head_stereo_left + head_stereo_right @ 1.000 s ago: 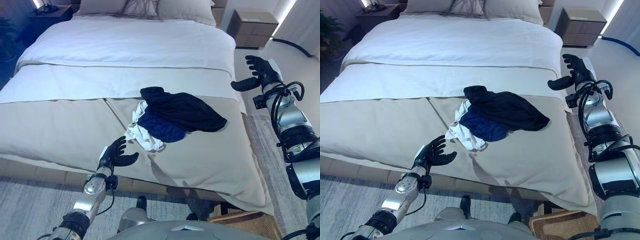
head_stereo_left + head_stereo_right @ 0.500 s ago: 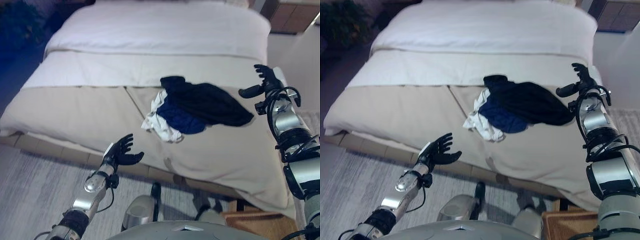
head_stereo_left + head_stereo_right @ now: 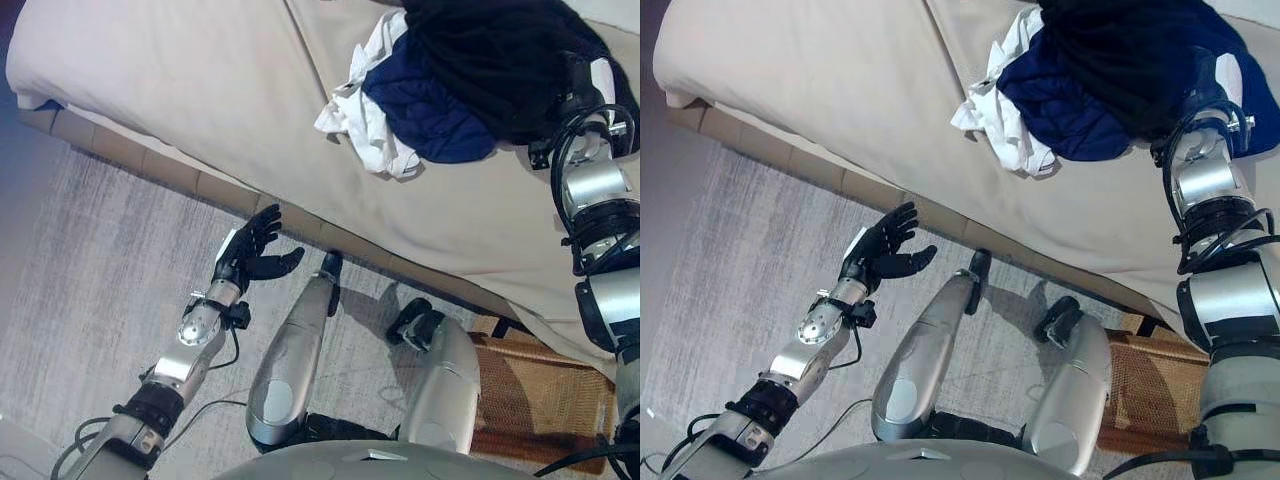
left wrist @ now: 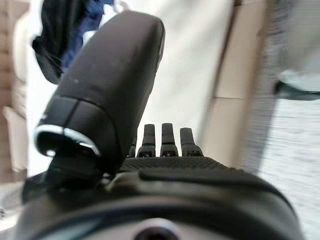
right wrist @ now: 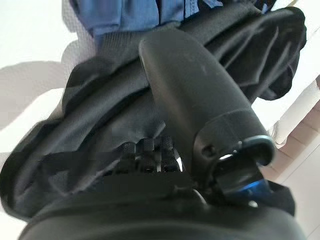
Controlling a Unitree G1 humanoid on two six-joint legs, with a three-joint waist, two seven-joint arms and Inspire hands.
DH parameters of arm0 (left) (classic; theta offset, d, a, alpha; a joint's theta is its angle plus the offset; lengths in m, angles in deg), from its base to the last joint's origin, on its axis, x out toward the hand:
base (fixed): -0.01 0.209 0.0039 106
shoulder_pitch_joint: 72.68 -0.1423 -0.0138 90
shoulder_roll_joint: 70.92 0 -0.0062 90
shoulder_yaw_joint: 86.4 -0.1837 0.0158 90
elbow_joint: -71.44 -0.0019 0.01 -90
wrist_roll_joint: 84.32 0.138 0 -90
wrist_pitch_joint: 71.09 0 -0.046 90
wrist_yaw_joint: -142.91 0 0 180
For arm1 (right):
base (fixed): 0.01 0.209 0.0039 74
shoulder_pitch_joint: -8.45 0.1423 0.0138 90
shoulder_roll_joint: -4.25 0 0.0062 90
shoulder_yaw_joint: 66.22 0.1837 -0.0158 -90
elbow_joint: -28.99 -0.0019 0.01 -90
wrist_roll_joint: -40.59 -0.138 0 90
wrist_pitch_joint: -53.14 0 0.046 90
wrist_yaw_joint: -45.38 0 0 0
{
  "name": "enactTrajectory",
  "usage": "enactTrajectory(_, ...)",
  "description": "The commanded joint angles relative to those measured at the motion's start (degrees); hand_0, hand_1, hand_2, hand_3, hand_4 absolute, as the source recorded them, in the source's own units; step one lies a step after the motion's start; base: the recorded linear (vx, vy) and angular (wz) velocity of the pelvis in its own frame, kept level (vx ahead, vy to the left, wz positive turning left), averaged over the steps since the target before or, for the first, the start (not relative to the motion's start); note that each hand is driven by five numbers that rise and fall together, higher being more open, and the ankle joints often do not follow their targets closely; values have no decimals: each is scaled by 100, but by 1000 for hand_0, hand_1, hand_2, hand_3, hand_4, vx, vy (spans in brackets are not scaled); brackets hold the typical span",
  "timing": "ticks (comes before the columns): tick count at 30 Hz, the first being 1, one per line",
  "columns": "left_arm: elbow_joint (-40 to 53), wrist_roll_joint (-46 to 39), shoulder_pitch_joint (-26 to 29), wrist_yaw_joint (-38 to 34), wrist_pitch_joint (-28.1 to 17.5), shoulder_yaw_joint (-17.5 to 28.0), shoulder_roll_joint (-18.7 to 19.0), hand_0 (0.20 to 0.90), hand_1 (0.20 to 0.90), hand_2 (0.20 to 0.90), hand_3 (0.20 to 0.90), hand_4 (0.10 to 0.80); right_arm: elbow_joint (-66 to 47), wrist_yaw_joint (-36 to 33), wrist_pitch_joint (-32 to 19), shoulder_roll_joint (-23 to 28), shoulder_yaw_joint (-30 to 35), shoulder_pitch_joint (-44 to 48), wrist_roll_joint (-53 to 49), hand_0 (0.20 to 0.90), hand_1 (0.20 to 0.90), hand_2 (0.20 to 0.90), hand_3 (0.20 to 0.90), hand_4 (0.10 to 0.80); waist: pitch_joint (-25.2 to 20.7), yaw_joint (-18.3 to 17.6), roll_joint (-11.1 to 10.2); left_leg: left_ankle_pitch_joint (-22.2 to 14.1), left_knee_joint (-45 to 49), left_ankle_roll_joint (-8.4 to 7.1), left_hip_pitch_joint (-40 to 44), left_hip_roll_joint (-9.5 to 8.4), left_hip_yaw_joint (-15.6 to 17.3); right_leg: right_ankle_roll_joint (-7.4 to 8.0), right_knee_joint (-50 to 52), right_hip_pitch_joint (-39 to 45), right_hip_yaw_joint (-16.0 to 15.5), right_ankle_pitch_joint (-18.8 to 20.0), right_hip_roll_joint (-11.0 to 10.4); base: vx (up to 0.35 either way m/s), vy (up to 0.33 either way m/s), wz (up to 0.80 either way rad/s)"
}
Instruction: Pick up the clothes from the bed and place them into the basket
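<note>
Black garment under the right hand, grip unclear; left hand open over the rug

At upper right we see soft, matt cloth: the crumpled clothes on a smooth beige bedspread. At lower right, the basket looks coarsely woven.

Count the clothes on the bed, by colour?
3, in one heap: black garment on top, navy one under it, white one at the heap's left edge. More may be hidden beneath.
</note>
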Motion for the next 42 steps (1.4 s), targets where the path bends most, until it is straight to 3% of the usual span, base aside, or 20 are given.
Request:
enactTrajectory(1, 1053, -283, -147, -74, -848, 57, 121, 900, 900, 900, 900, 800, -167, -557, -119, 478, -455, 1039, 68, 900, 900, 900, 900, 800, -234, 94, 252, -1022, 624, 331, -94, -6, 589, -124, 373, -237, 152, 5, 423, -29, -39, 11)
enactTrajectory(8, 1412, -406, -354, -16, -1060, 158, 289, 900, 900, 900, 900, 800, 81, -436, 112, 736, -605, 1506, -278, 900, 900, 900, 900, 800, -234, 139, 360, -1115, 1347, 407, -960, 46, 603, -193, 1009, -1103, 292, -163, 414, -35, -44, 5)
enactTrajectory(9, 1442, -398, -373, -24, -1088, 173, 305, 900, 900, 900, 900, 800, 127, -384, 77, 779, -650, 1578, -355, 733, 733, 733, 705, 605, -234, 143, 369, -1113, 1399, 416, -1031, 48, 593, -197, 1079, -1177, 312, -185, 429, -28, -24, 5)
enactTrajectory(10, 1473, -404, -385, -42, -1094, 190, 321, 900, 900, 900, 900, 800, 152, -375, 40, 802, -679, 1623, -394, 651, 651, 651, 609, 509, -234, 142, 372, -1116, 1441, 423, -1077, 60, 595, -200, 1118, -1221, 326, -198, 434, -25, -15, 5)
enactTrajectory(11, 1487, -435, -409, -50, -1113, 221, 338, 900, 900, 900, 900, 800, 163, -377, -7, 854, -693, 1685, -430, 300, 300, 300, 200, 100, -234, 136, 372, -1125, 1500, 425, -1114, 67, 595, -199, 1178, -1262, 337, -221, 448, -15, -17, 4)
enactTrajectory(18, 1448, -576, -441, 27, -1155, 382, 380, 900, 900, 900, 900, 800, 50, -497, -127, 908, -587, 1667, -580, 300, 300, 300, 200, 100, -234, 112, 296, -1129, 1502, 395, -1021, 121, 575, -182, 1161, -1160, 319, -225, 518, -6, -6, 1)
enactTrajectory(24, 1378, -491, -413, 93, -1161, 396, 403, 900, 900, 900, 900, 800, 119, -302, -174, 1002, -594, 1560, -452, 300, 300, 300, 200, 100, -234, 92, 139, -1079, 993, 290, -166, 206, 582, -133, 682, -290, 170, -110, 560, 16, -4, -8)
enactTrajectory(31, 1318, -386, -359, 40, -1040, 391, 461, 900, 900, 900, 900, 800, 357, -58, -259, 1238, -490, 1444, -529, 300, 300, 300, 200, 100, -472, 85, -98, -757, -50, 99, 1145, 489, 602, -76, -456, 1178, -62, 156, 593, 65, 6, -10)
enactTrajectory(35, 1257, -194, -303, -103, -792, 341, 465, 900, 900, 900, 900, 800, 476, 70, -361, 1339, -472, 1465, -617, 300, 300, 300, 200, 100, -709, 59, -183, -556, -524, 3, 1613, 584, 596, -53, -1080, 1715, -109, 315, 682, 31, 7, -16)
enactTrajectory(40, 696, 295, -263, -302, 85, 268, 484, 900, 900, 900, 900, 800, 250, 377, -537, 1526, -406, 1265, -784, 300, 300, 300, 200, 100, -1213, -73, -418, -442, -1275, -92, 2434, 648, 579, 46, -2208, 2645, -40, 542, 882, 58, 3, -14)
enactTrajectory(41, 670, 348, -269, -262, 157, 282, 483, 900, 900, 900, 900, 800, 105, 407, -590, 1563, -295, 1092, -757, 300, 300, 300, 200, 100, -1277, -104, -442, -258, -1464, -67, 2509, 650, 593, 25, -2470, 2755, -99, 739, 913, 64, -20, -12)
enactTrajectory(42, 666, 348, -276, -263, 159, 282, 485, 900, 900, 900, 900, 800, 102, 409, -589, 1557, -293, 1082, -757, 300, 300, 300, 200, 100, -1281, -101, -452, -402, -1420, -106, 2565, 654, 562, 66, -2421, 2798, -32, 608, 932, -15, -13, -5)
